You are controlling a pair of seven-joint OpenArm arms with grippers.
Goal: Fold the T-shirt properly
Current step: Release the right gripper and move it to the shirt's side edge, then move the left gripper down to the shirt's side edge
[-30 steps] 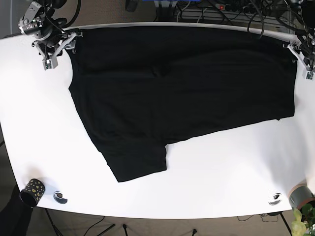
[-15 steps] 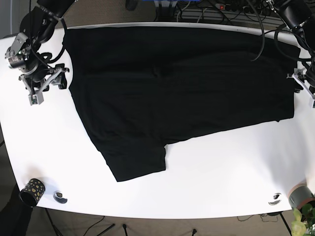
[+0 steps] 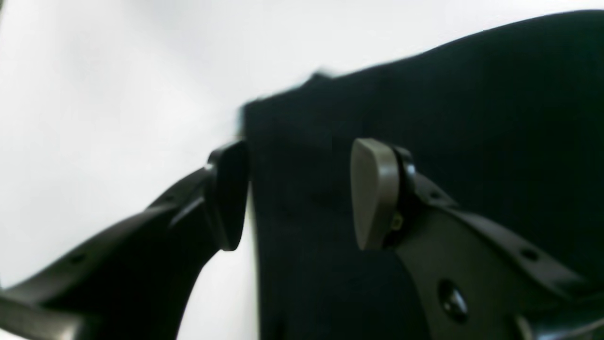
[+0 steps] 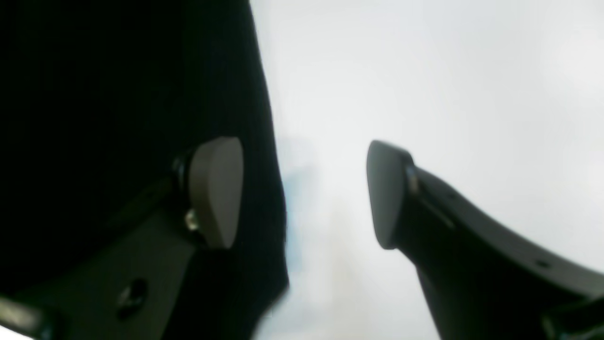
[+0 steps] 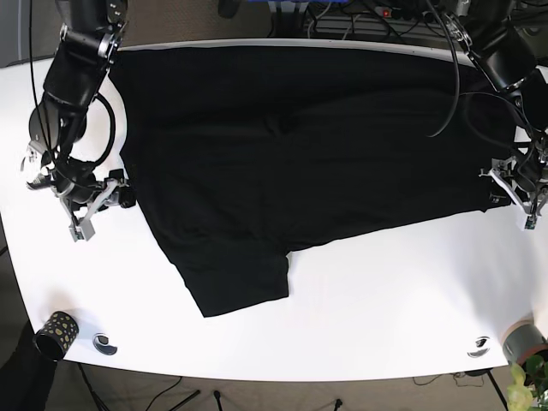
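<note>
A black T-shirt (image 5: 308, 154) lies spread flat on the white table (image 5: 385, 291), with a sleeve pointing toward the front left. My right gripper (image 5: 101, 199) is at the shirt's left edge. In the right wrist view the gripper (image 4: 302, 193) is open, one finger over the shirt (image 4: 118, 94) and the other over bare table. My left gripper (image 5: 512, 190) is at the shirt's right lower corner. In the left wrist view this gripper (image 3: 302, 196) is open and straddles the edge of the shirt (image 3: 448, 118).
A black cup with yellow dots (image 5: 56, 332) stands at the front left corner, with a small round object (image 5: 104, 343) beside it. Another round object (image 5: 478, 347) and a grey pot with a plant (image 5: 524, 342) are at the front right. Cables (image 5: 368, 17) lie behind the table.
Both grippers have moved from the shirt's back corners toward the front along its side edges. They are now above the left edge and the right lower corner.
</note>
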